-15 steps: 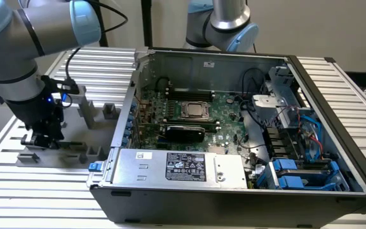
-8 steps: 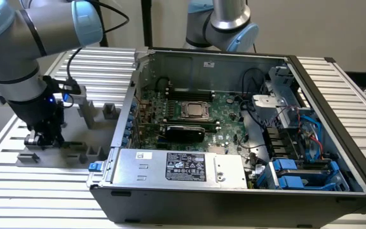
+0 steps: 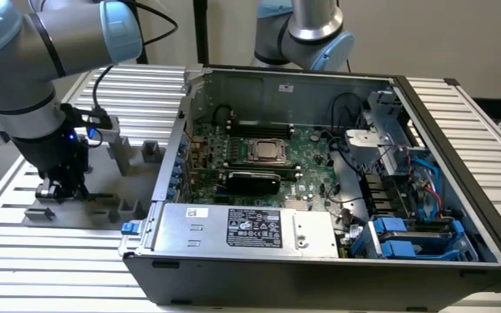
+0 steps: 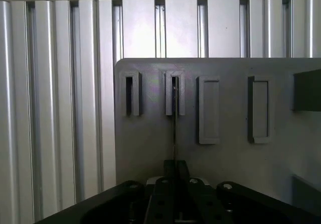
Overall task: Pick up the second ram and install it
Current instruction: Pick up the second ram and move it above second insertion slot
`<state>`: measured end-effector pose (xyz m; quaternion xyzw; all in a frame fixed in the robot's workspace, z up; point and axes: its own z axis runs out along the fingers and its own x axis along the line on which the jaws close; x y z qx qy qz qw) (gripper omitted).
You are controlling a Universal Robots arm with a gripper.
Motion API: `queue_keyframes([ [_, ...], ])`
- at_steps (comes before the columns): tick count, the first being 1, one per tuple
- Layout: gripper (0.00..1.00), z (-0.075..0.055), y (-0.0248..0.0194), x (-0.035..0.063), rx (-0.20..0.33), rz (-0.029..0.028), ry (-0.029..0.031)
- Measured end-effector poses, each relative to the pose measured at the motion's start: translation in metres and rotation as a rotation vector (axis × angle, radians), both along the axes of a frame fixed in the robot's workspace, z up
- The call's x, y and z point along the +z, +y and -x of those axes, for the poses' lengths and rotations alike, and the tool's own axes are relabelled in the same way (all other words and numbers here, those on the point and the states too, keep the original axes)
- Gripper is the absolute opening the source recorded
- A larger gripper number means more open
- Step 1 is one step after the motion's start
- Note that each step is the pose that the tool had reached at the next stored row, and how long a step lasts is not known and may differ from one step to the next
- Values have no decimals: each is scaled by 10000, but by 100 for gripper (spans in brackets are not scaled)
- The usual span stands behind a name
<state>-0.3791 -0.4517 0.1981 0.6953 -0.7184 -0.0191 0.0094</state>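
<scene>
In the wrist view the second ram [image 4: 174,128] shows edge-on as a thin dark line. It runs from a raised slot [image 4: 174,93] of the gray holder block [image 4: 150,148] back to my gripper [image 4: 175,168]. The dark fingers [image 4: 168,170] sit tight together on the stick's near end. From the exterior view my gripper [image 3: 59,190] is low over the gray holder block [image 3: 102,212], at that view's left, outside the computer case. The black memory slots [image 3: 259,128] lie on the motherboard [image 3: 307,160] behind the processor socket.
The open computer case [image 3: 320,195] takes up the centre and the exterior view's right, with a power supply [image 3: 242,228] along its near wall and cables and blue drive brackets [image 3: 407,238] inside. A second arm's base [image 3: 307,32] stands behind the case. The holder has several more slots [image 4: 208,111].
</scene>
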Motion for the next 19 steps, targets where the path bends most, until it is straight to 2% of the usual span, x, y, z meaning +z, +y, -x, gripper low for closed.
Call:
queue_keyframes([
  [9,0,-1,0,-1,14,-1,-2],
  [19,0,0,-1,-1,302,-1,-2],
])
